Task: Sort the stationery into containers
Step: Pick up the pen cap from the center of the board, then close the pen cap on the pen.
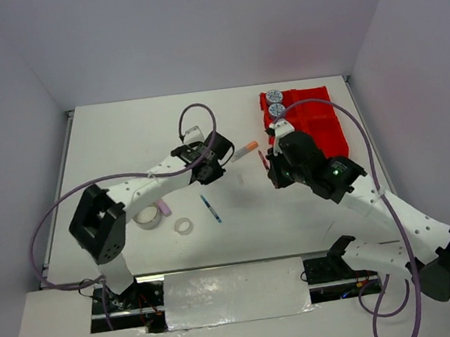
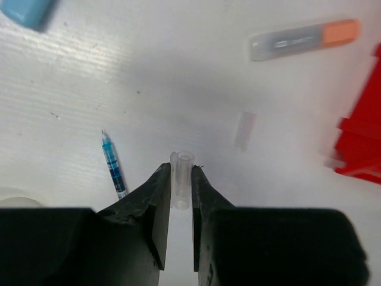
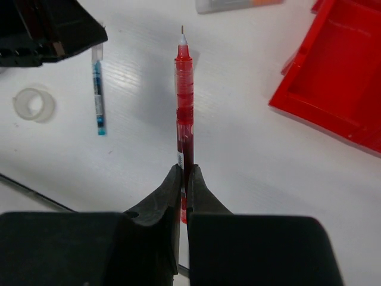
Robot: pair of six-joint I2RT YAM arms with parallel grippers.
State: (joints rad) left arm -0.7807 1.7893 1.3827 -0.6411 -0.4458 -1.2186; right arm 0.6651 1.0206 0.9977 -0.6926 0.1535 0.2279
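On the left of the table [image 1: 108, 141], near the left arm's base, lies a big tape ring [image 1: 147, 216]. A pink stick [image 1: 164, 209] lies just to its right, and a small tape ring [image 1: 183, 225] lies a little nearer, apart from both. Right of that, a blue pen [image 1: 211, 208] lies flat on the table, its tip pointing far.

Just beyond the pen is the left gripper [image 2: 180, 190]. Its fingers are pressed against a short clear tube [image 2: 181, 177], which stands out past the fingertips. A blurred blue stick [image 2: 27, 12] lies further off to its left. An orange-capped stick [image 1: 245, 150] lies between the two grippers, toward the far side.

The right gripper [image 3: 184, 179] is clamped on the back end of a red pen [image 3: 184, 95], whose tip points away from the fingers. The pen does not touch the table.

At the far right sits the red tray [image 1: 322, 129]. Two tape rolls [image 1: 274, 96] with a blue pattern sit at its far left corner, one just nearer than the other. I cannot tell whether they share a compartment.
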